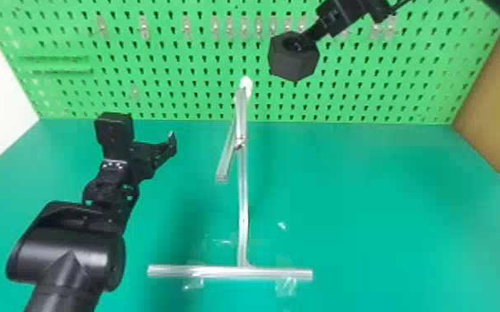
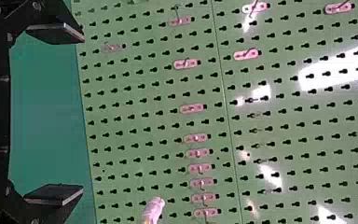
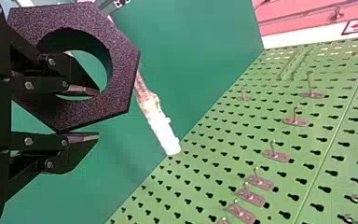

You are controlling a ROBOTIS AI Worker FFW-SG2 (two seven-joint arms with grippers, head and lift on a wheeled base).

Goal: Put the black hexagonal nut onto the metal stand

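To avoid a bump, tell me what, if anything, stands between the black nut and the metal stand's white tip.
Nothing visible does. In the head view, the black nut, in the right gripper, sits up and right of the white tip, with green pegboard behind the gap.

A workshop-like work area, a green pegboard (image 1: pixel 209 89) with keyhole slots rising behind a green surface (image 1: pixel 365 207), small hooks (image 3: pixel 296 122) mounted across it

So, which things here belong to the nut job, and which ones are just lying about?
For the job:
black hexagonal nut, held up
right tool, gripping the nut's wall
metal stand on the green table

Not for the job, it seems:
green pegboard behind
hooks on the pegboard
left tool, open and empty
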